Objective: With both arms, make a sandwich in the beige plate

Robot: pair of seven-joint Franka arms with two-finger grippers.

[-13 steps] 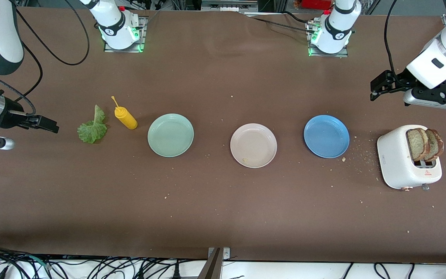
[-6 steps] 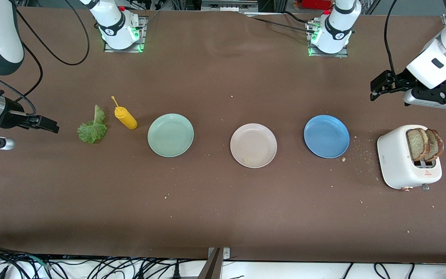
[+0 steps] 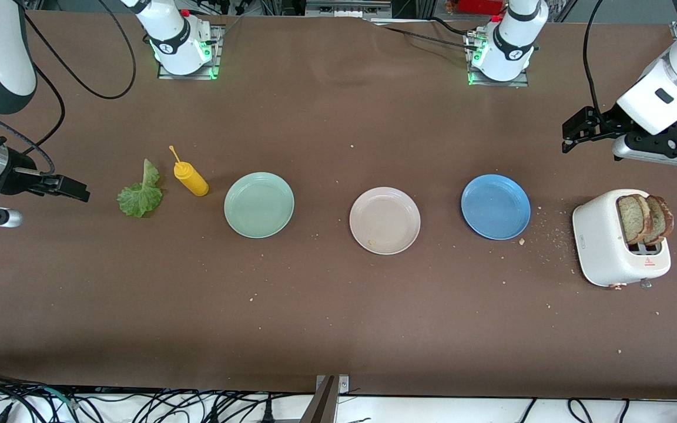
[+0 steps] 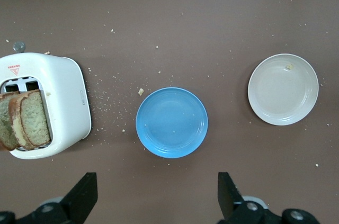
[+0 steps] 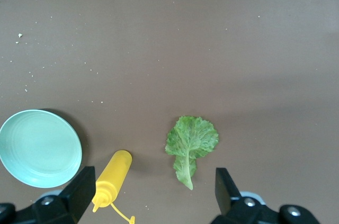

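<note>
The beige plate [image 3: 384, 220] [image 4: 283, 89] sits mid-table and holds only a crumb. Two brown bread slices [image 3: 644, 218] [image 4: 24, 121] stand in a white toaster [image 3: 606, 247] at the left arm's end. A green lettuce leaf [image 3: 140, 194] [image 5: 190, 142] lies flat on the table at the right arm's end. My left gripper [image 3: 573, 132] [image 4: 157, 197] hangs open and empty over bare table close to the toaster and the blue plate. My right gripper [image 3: 71, 188] [image 5: 153, 195] hangs open and empty over bare table beside the lettuce.
A mint-green plate [image 3: 258, 205] and a blue plate [image 3: 495, 207] flank the beige one in a row. A yellow squeeze bottle [image 3: 190, 178] lies between the lettuce and the mint-green plate. Crumbs are scattered around the toaster.
</note>
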